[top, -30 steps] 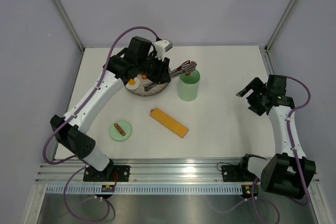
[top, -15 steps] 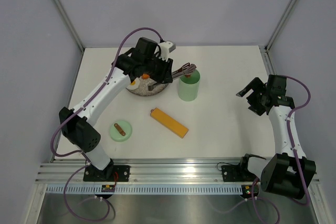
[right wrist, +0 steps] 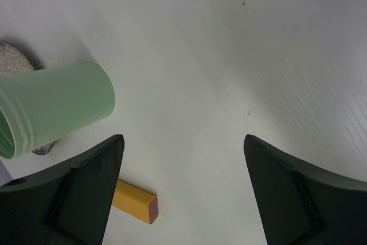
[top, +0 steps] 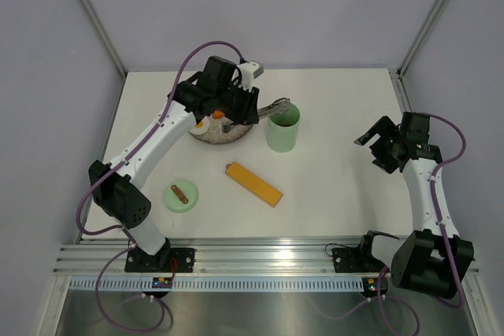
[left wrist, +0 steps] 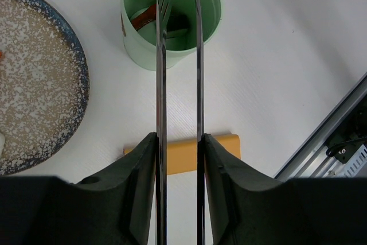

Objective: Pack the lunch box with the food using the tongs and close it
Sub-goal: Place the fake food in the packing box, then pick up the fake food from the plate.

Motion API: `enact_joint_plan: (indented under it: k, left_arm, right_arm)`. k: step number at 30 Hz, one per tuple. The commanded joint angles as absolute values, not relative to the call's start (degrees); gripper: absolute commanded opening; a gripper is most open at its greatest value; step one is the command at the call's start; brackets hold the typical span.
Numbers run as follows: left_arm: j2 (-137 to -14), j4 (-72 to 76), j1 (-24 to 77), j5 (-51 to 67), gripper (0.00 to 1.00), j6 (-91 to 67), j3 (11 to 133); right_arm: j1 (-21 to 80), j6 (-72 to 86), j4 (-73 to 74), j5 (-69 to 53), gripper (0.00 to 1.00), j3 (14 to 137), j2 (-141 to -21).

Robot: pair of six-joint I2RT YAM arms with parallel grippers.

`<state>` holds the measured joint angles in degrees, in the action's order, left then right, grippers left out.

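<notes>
Tongs (left wrist: 161,84) clamped in left gripper (left wrist: 179,139): both fingers press the 2 thin arms inward from outside. Long axis runs straight out from the fingers, rightward across the table (top: 339,186), with the tips over the open mouth of the tub (left wrist: 137,55). Nothing seen between the tips.

Tub stands upright toward the far edge, about mid-width, just right of the plate (left wrist: 34,84). Inside it lies a sausage piece (left wrist: 146,16), with a darker bit beside it too shadowed to name.

An orange piece (top: 218,115) and a cream piece (top: 200,123) sit on the plate, left of the tub and partly under the left wrist. Judgement: the next pick means swinging the tips back left over the plate rim. Left arm is far nearer.

Lid (top: 182,195) lies flat toward the near-left corner, well apart from the tub. Bar (top: 253,184) lies diagonally between them, in the way of a low sweep.

Right gripper (right wrist: 182,139) hangs by the right edge, fingers wide apart and empty, with bare table between it and the tub.
</notes>
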<state>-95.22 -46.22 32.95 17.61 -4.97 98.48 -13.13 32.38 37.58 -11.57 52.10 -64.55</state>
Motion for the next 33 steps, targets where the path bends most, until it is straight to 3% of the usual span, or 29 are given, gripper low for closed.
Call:
enact_joint_plan:
  k: [1,5,13,23,33]
  left_arm:
    - [-91.85,-42.80,33.13,17.32,0.35,-5.36,99.75]
    - [-88.60,-43.15,33.13,13.90,0.28,-4.75,100.02]
    - [-85.78,-45.70,26.91,9.32,0.26,-6.24,96.07]
    - [-88.76,-46.15,14.16,3.87,0.29,-15.47,87.63]
    - [-93.60,-45.00,13.54,-5.71,0.38,-17.93,89.03]
  right_arm:
    - [-13.01,32.17,37.09,-11.69,0.93,52.38,-63.81]
    - [-13.01,32.17,37.09,-11.78,0.93,52.47,-63.81]
    - [-13.01,32.26,37.00,-12.04,0.93,52.73,-63.90]
    - [-13.01,32.17,37.00,-12.39,0.93,52.73,-63.98]
    - [-13.01,32.26,37.09,-12.13,0.93,52.73,-64.07]
